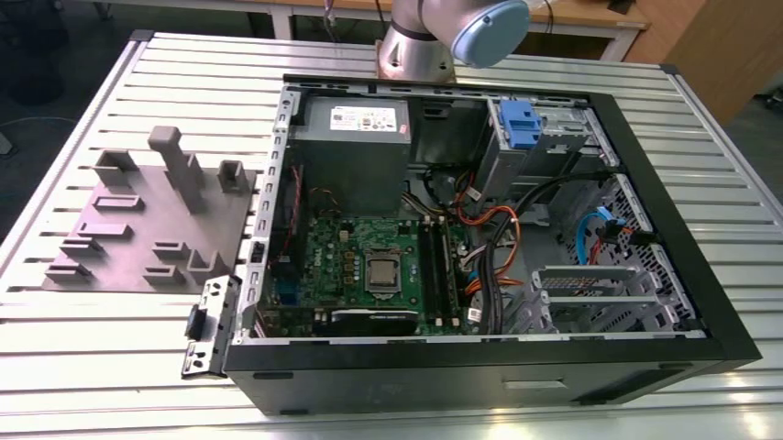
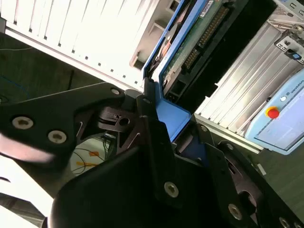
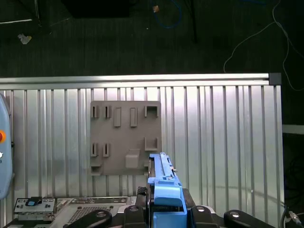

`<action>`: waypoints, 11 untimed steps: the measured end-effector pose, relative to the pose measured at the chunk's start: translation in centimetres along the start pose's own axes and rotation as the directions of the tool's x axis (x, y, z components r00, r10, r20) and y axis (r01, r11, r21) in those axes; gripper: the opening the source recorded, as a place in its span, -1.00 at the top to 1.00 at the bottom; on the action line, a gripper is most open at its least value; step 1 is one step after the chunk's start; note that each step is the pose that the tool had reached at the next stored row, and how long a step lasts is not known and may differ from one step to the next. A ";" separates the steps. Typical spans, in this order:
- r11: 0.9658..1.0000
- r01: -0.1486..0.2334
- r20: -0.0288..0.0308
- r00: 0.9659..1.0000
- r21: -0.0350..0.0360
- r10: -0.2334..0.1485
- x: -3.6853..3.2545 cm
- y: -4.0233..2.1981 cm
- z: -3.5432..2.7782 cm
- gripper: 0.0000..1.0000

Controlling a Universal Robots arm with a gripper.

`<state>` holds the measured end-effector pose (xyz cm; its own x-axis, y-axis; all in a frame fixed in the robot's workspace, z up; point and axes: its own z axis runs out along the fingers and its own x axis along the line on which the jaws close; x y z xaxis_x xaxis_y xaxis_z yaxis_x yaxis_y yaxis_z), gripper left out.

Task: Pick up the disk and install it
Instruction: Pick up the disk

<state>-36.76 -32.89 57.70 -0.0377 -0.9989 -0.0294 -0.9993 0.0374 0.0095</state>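
The disk [image 3: 164,183] stands edge-on in the first wrist view, its blue carrier frame pointing away from the camera. My gripper [image 3: 164,213] is shut on it, black fingers [image 3: 199,211] on both sides. In the second wrist view the disk [image 2: 190,52] shows its green circuit board inside the blue frame, and the gripper [image 2: 166,128] clamps the frame's end. The disk hangs well above the slatted table, with the grey fixture plate [image 3: 126,137] below and ahead of it.
The open computer case [image 1: 703,339] lies on the slatted aluminium table [image 1: 98,348], with a power supply [image 1: 355,119], a motherboard [image 1: 367,266] and a drive bay with a blue latch [image 1: 520,119]. The grey fixture plate [image 1: 147,220] sits on the exterior view's left. A pendant [image 2: 285,114] lies nearby.
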 end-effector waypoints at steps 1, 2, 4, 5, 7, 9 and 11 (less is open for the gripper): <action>1.000 0.000 0.000 1.000 0.000 0.000 0.00 -0.10 0.02 0.27; 1.000 0.000 0.000 1.000 0.000 0.000 0.00 -0.20 0.04 0.27; 1.000 0.000 0.000 1.000 0.000 0.000 -0.01 -0.39 0.07 0.27; 1.000 0.000 0.000 1.000 0.000 0.000 -0.02 -0.49 0.09 0.27; 1.000 0.000 0.000 1.000 0.000 0.000 -0.02 -0.69 0.13 0.27; 1.000 0.000 0.000 1.000 0.000 0.000 -0.03 -0.88 0.17 0.27; 1.000 0.000 0.000 1.000 0.000 0.000 -0.04 -1.07 0.21 0.27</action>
<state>-35.69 -32.88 57.48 -0.0378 -0.9989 -0.0294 -0.9993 0.0375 0.0095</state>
